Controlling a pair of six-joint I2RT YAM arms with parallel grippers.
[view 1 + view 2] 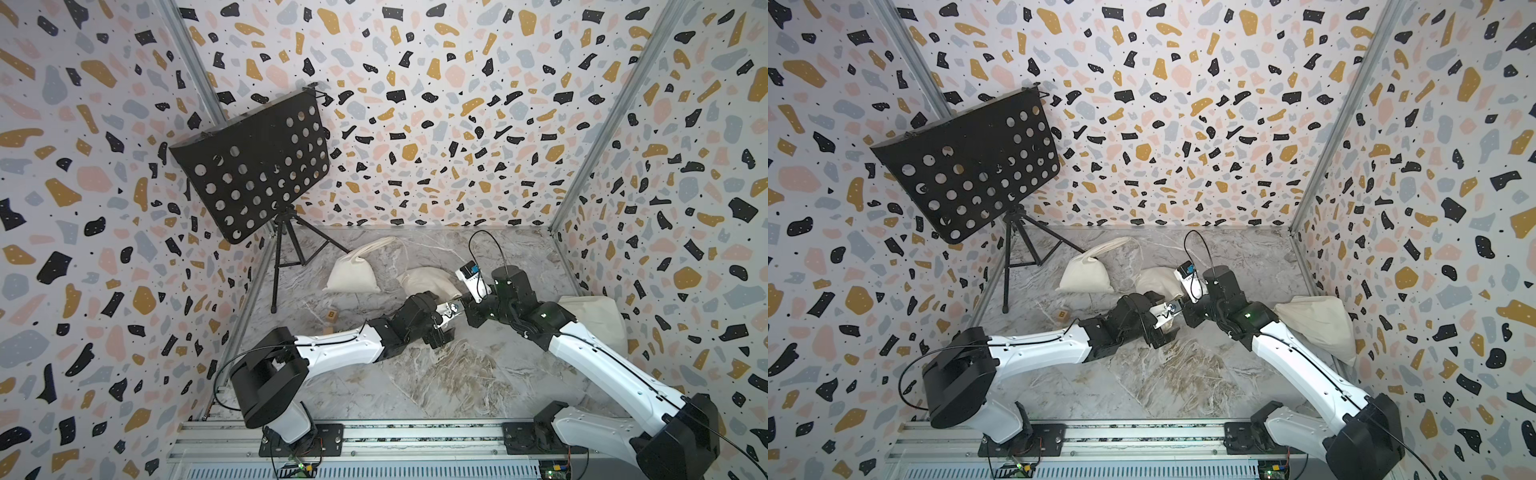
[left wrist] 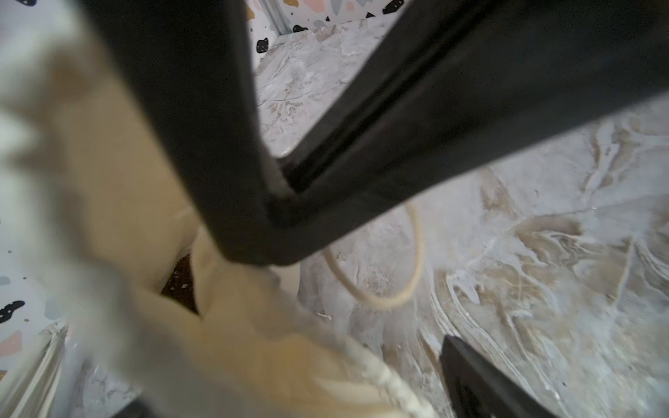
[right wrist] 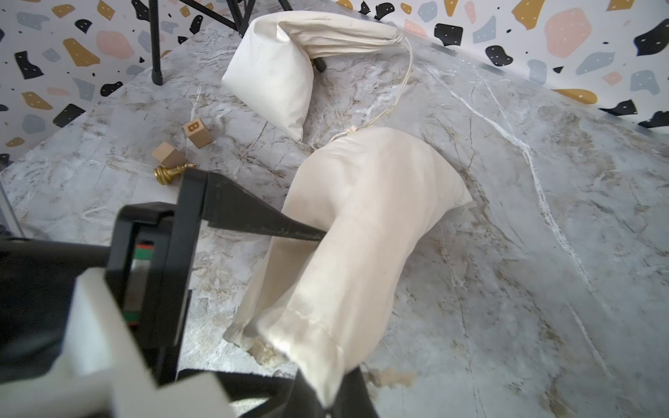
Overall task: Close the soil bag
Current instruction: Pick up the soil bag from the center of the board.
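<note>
Cream cotton soil bag [image 3: 362, 224] lies mid grey marble surface [image 3: 543, 253], hem pinched by the right fingers [image 3: 307, 401]; the spread left fingers [image 3: 253, 220] should close on the cloth near the bag's mouth.

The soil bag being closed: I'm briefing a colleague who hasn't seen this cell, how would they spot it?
Find the black music stand at the back left of the marble table; three cream cloth bags lie to its right. The soil bag is the middle one, the only one the right claw pinches, its mouth showing dark soil.
</note>
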